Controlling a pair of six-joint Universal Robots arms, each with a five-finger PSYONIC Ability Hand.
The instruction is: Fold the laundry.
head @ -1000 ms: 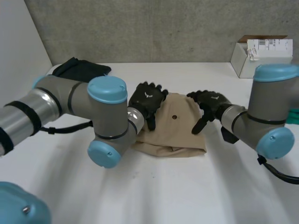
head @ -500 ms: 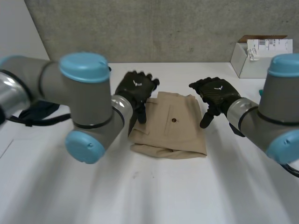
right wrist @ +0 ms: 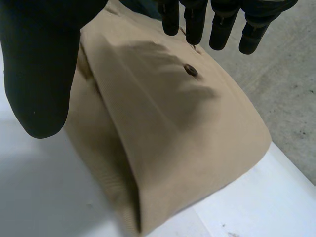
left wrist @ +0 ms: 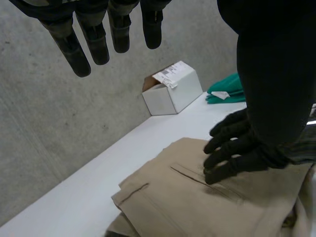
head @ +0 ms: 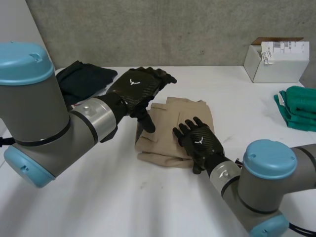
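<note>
Folded khaki trousers (head: 170,116) lie at the middle of the bench (head: 163,207). The right hand (head: 198,140) is spread over their near right part, fingers straight, fingertips (left wrist: 217,163) just above the cloth and gripping nothing. The left hand (head: 136,89) hovers above the far left corner, its fingers (left wrist: 94,34) loosely extended and empty. 1 button (right wrist: 190,69) shows by the right fingertips.

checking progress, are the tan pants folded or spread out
Folded. The pants lie as a compact bundle with stacked layers at the edge; the right hand hovers open just above.
</note>
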